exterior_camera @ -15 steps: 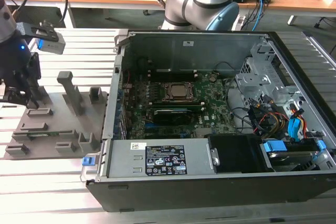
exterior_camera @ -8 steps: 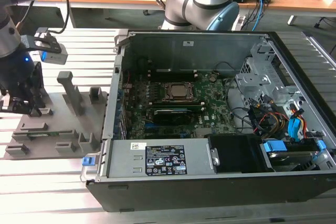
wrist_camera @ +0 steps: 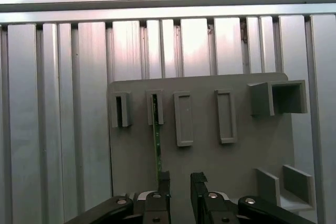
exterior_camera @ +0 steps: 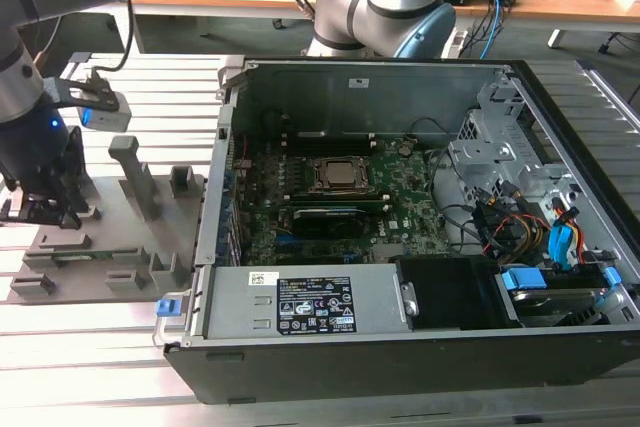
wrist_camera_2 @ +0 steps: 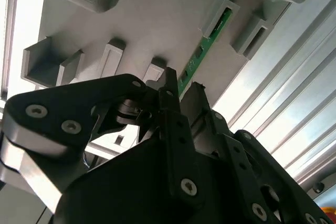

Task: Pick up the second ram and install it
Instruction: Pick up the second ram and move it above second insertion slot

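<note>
While the open PC case [exterior_camera: 400, 247] sat on the bench [exterior_camera: 90, 367], the arm [exterior_camera: 20, 87] was way over at the exterior view's left, hanging low over the grey parts holder [exterior_camera: 120, 222]. So by my read this was the pick-up step, with nothing grabbed yet.

The claw [wrist_camera: 179, 182] was spread, with a clear gap between its two black fingers [wrist_camera: 164, 182]. The second ram stick [wrist_camera: 157, 140] stood on edge in the holder. One end was tucked into a little slot block [wrist_camera: 154, 109] and the other into a second one. In the second wrist view the stick looked tight beside one finger, but the claw was still above it and off to the side.

My take: a clean pinch would need the stick centred between the fingers and gripped on its flat faces. After that it'd want a straight lift, so it didn't snag on the slot blocks.
</note>
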Robot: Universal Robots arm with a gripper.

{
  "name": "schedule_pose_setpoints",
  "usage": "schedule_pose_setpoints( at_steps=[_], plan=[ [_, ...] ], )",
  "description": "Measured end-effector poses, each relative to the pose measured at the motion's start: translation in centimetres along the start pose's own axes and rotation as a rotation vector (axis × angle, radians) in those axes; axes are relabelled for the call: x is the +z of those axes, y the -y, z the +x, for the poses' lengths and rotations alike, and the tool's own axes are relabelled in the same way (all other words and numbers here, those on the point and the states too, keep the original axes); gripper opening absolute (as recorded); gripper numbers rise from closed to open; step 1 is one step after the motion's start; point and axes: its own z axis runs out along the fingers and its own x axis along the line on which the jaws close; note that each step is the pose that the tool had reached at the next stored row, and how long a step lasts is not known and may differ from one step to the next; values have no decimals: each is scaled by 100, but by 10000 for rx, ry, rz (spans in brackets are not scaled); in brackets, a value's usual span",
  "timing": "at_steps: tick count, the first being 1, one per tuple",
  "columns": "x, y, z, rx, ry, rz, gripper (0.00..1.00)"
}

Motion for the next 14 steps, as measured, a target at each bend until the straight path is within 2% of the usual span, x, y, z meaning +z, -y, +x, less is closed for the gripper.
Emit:
schedule_pose_setpoints(
  at_steps=[8,11,14],
  plan=[
    [136,1,48,-16,0,0,30],
    [230,-1,121,-32,-2,-1,30],
    [326,3,159,-43,-4,-3,30]
  ],
)
